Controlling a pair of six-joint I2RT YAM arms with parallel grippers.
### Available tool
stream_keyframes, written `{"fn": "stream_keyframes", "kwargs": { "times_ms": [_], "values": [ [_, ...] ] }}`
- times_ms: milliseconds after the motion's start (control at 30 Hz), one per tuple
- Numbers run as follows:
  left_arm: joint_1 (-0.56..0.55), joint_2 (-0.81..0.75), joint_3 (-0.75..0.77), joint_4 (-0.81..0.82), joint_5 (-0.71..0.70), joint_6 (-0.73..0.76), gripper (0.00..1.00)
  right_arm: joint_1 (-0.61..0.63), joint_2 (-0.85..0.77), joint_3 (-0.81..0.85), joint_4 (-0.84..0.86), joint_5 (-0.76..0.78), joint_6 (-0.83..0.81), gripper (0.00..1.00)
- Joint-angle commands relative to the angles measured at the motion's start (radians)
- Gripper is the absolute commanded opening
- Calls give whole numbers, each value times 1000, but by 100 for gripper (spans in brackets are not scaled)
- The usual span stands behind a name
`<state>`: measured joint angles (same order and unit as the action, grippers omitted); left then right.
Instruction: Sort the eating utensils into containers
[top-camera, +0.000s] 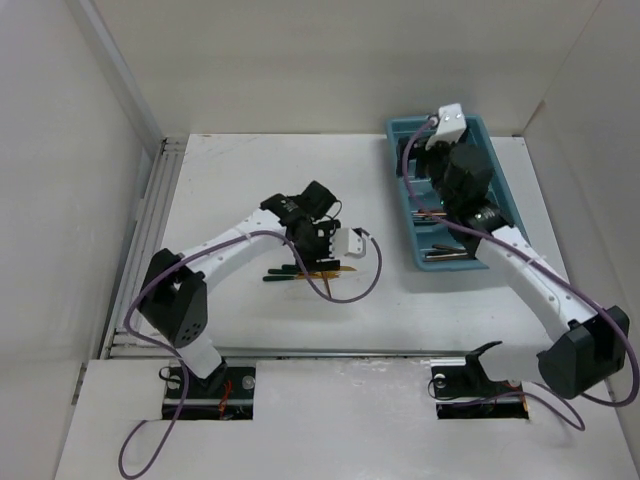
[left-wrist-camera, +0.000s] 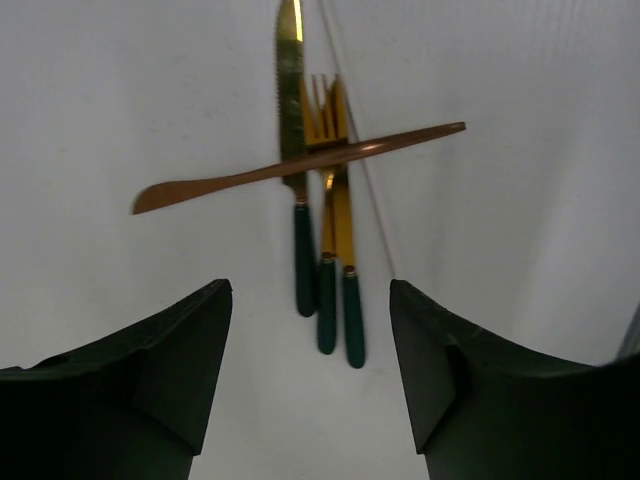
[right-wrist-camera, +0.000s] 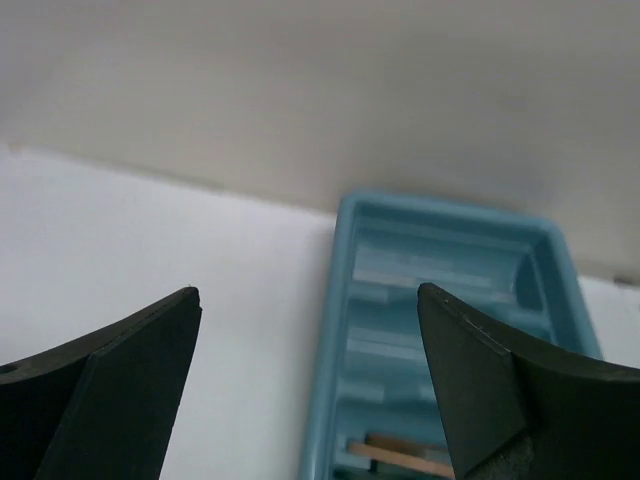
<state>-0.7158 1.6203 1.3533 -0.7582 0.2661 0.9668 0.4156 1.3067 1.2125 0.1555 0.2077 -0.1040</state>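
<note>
Lying under a slim copper utensil (left-wrist-camera: 250, 178), three green-handled gold pieces (left-wrist-camera: 304, 262); left hand (left-wrist-camera: 310, 300) and right hand (right-wrist-camera: 308, 292) spread, empty.

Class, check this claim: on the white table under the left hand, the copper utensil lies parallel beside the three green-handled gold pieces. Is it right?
Not quite. The copper utensil does not lie parallel beside them: it lies crosswise on top of the three green-handled gold pieces, on the white table under the left hand. The left wrist view shows it.
</note>
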Motion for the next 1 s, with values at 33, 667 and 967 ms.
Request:
{"fn": "stream_keyframes", "kwargs": {
  "times_ms": [33,667,967],
  "values": [
    [-19,58,-84,-40,-22,-128,59,87,-73,-135,-103,71,-59,93],
    [-43,240,-168,212,-82,-361,47,153,-262,-281,-136,231,-49,93],
    [-77,250,-258,203,-113,-338,0,153,-282,-281,-145,263,-49,93]
  ]
}}
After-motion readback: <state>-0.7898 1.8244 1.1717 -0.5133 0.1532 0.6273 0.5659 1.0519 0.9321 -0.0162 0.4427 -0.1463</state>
